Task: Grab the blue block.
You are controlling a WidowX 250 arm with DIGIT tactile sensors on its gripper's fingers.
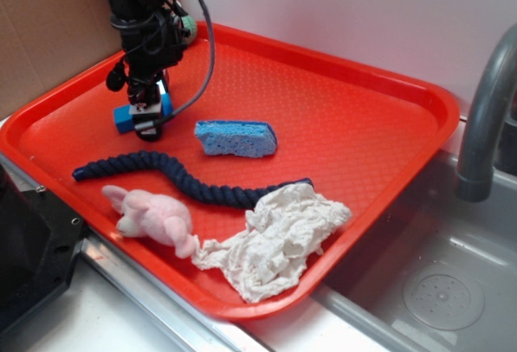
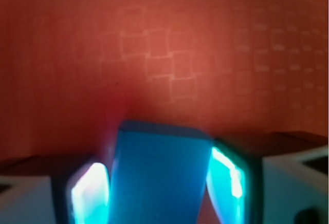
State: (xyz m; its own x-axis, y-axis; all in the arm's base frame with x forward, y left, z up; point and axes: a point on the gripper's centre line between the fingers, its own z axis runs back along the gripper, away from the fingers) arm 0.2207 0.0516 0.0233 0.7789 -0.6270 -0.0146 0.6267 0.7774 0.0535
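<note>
The blue block lies at the far left of the red tray, partly hidden by my gripper, which is down over it. In the wrist view the block fills the space between my gripper fingers. The left pad and the right pad both press against its sides and glow with reflected blue. The block sits slightly tilted between them, low over the tray floor.
On the tray lie a light blue sponge, a dark navy rope, a pink plush toy and a crumpled white cloth. A grey faucet and sink are to the right. A cardboard wall stands at the back left.
</note>
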